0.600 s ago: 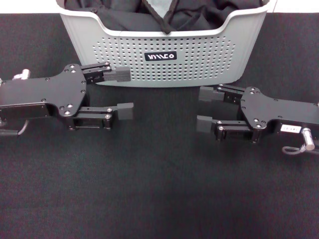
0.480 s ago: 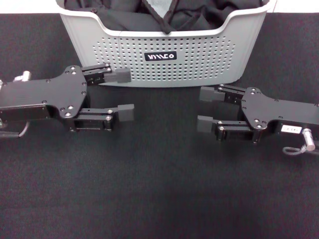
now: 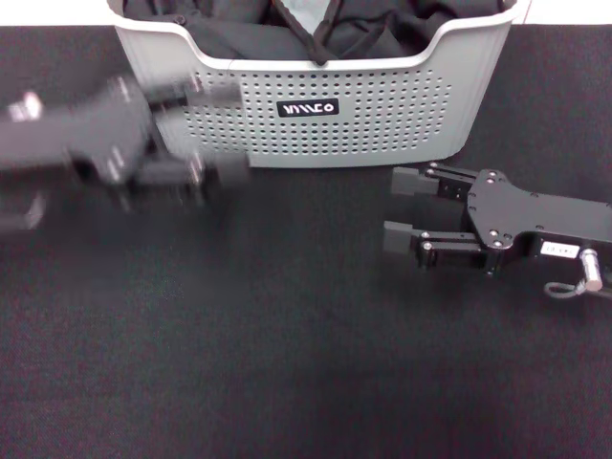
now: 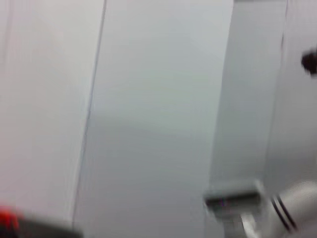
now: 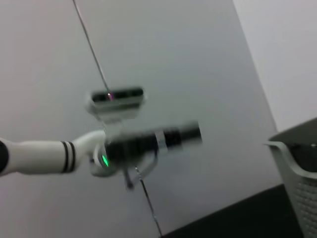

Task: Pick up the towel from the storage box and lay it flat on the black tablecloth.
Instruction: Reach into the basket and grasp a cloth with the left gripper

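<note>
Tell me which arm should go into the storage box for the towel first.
Left, probably. The left gripper is already in front of the storage box wall near its left corner, while the right gripper sits open over the black tablecloth, clear of the box. The towel barely shows among black garments.

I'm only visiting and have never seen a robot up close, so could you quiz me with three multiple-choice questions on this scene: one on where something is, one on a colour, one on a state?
1. Where is the basket?
A. at the far edge of the black cloth
B. between the grippers
C. under the right arm

2. What colour is the basket?
A. yellow
B. light grey
C. red

3. How does the right gripper stand?
A. shut on the towel
B. open and empty
C. inside the basket

Answers:
1 A: it stands beyond both grippers.
2 B: its dotted wall is pale grey.
3 B: its fingers stand apart over the cloth; the towel lies in the basket; the left gripper is beside the basket's front.
</note>
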Available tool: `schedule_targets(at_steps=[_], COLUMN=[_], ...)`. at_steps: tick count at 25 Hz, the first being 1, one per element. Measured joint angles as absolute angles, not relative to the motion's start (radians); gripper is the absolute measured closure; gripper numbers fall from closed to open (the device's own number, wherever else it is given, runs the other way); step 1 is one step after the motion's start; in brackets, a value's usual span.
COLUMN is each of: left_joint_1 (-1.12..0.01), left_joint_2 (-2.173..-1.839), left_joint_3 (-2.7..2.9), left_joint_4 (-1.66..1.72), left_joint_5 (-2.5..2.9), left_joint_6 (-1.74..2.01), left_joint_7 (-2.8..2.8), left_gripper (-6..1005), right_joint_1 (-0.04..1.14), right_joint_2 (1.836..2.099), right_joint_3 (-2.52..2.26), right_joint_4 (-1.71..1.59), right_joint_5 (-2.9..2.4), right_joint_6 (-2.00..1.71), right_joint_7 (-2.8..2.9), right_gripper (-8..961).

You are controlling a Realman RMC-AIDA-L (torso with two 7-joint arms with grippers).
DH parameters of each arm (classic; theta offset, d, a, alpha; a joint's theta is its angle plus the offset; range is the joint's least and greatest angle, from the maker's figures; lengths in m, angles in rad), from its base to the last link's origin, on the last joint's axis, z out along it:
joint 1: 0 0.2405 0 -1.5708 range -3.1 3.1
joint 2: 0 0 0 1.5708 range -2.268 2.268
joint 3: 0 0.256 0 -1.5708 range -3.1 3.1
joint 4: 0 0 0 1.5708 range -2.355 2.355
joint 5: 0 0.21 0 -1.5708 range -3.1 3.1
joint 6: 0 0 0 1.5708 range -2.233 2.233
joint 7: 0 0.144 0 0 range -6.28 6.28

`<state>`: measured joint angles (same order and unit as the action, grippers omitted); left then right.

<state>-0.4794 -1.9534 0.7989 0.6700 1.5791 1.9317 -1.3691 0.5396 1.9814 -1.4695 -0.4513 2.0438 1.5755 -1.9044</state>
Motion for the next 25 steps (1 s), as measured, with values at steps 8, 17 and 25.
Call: schedule_targets(at_steps=[8, 17, 25], left_joint_1=[-0.538, -0.839, -1.003], left_joint_2=[-1.959, -2.03, -2.026], left_joint_3=[0.776, 0.85, 0.852], left_joint_4=[1.141, 1.117, 0.903], left_joint_5=[1.492, 2.049, 2.303], left_joint_6=[1.697, 1.185, 1.024], left_joint_7=[-1.802, -1.953, -2.037], left_gripper=[171, 173, 178], right_joint_1=[0.534, 0.488, 0.424], right_joint_2=[1.98, 1.998, 2.002], right_joint_3=[-1.47, -1.469, -1.455], right_joint_4=[-0.418, -0.397, -0.388], right_joint_5=[2.043, 2.045, 2.053], right_joint_6=[1.546, 1.541, 1.541], right_joint_7=[-1.932, -1.97, -1.992], right_gripper=[130, 132, 134])
